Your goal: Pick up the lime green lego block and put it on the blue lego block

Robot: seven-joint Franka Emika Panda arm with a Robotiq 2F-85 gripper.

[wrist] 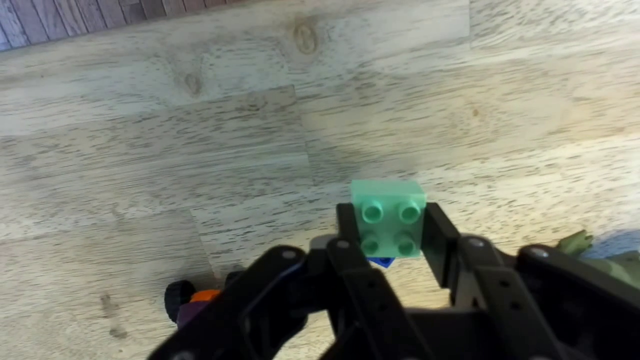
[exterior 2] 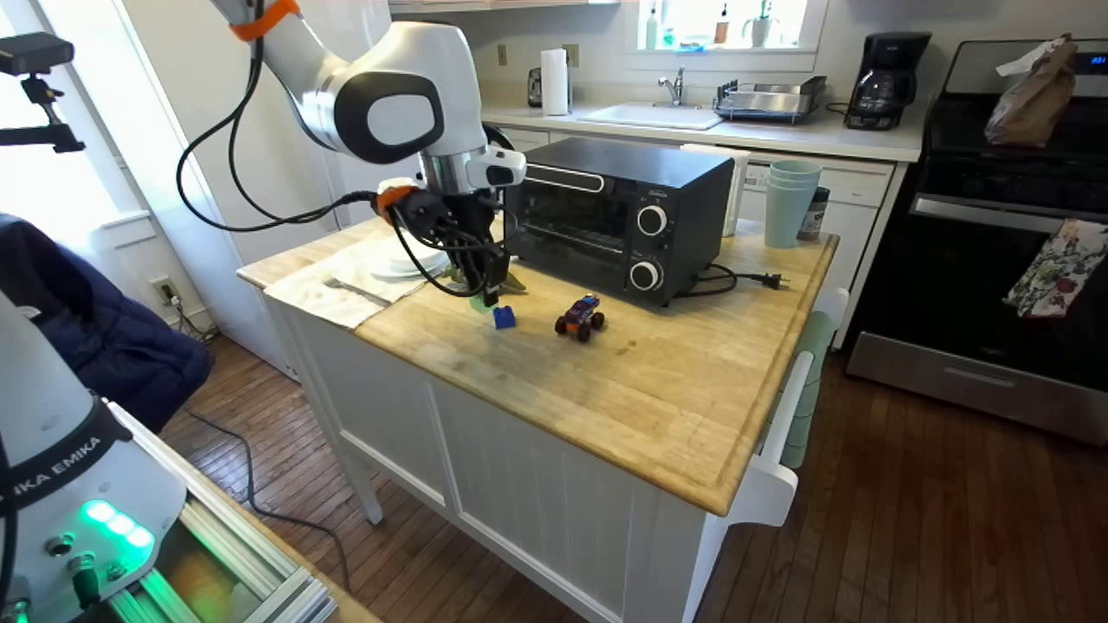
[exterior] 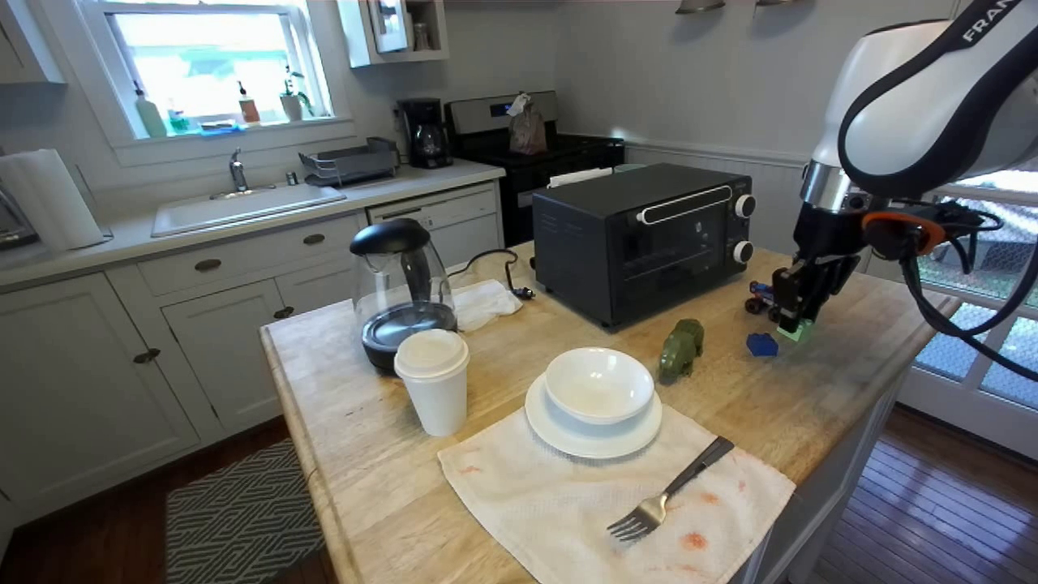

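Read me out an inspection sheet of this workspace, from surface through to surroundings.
Surface: wooden top; small dark marks show in the wrist view.
Job's things: lime green lego block held; blue lego block on the wooden top, not yet capped.
Clutter: toy truck, green toy figure, toaster oven, kettle, lidded cup, bowl on a plate, fork on a cloth, stacked cups.
Gripper: shut on the lime green lego block, fingers at opposite sides.
Cables: loose plug near the toaster oven; second plug near the kettle; black cables looping beside the arm.
Surroundings: sink, coffee maker, stove.

White glare at the window (exterior: 215,69) — soft daylight across the tabletop (exterior 2: 640,381)
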